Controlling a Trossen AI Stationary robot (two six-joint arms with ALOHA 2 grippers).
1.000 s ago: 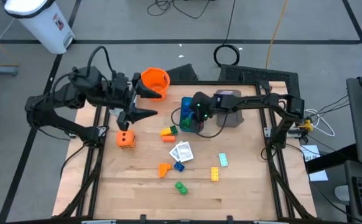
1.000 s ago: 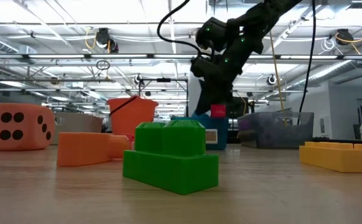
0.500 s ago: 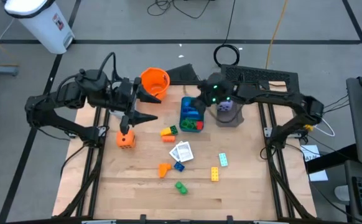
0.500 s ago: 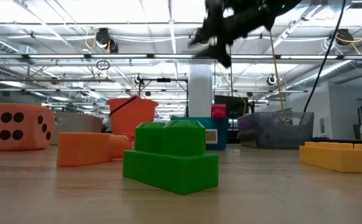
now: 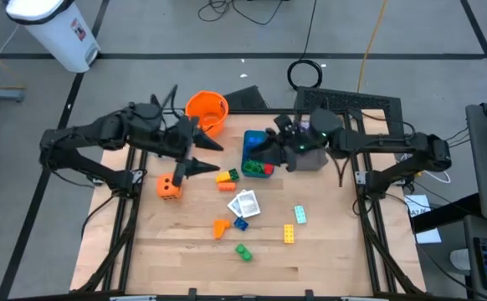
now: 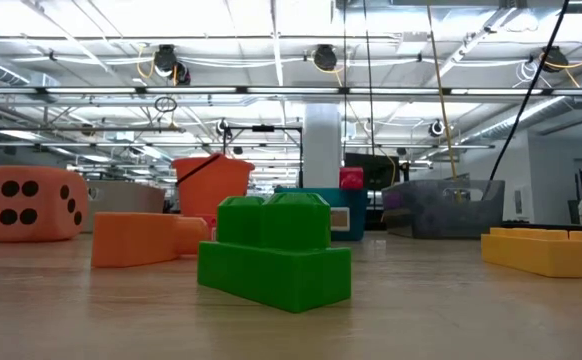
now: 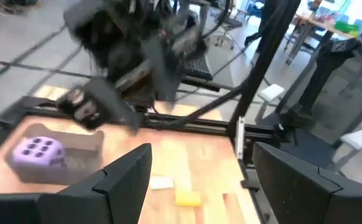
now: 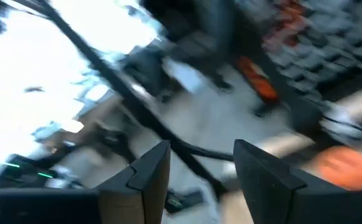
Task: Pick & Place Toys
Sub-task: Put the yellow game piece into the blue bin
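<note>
Over teal tray (image 5: 258, 144), right gripper (image 5: 274, 136) risen; left gripper (image 5: 203, 156) lowered.

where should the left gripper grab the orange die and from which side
Grip the orange die across two opposite flat faces, coming straight down from above. It sits flat on the table with bare wood all round it, so the fingers have room on either side, and its cube shape gives parallel faces to squeeze. The left gripper, open, is high above the table.
</note>
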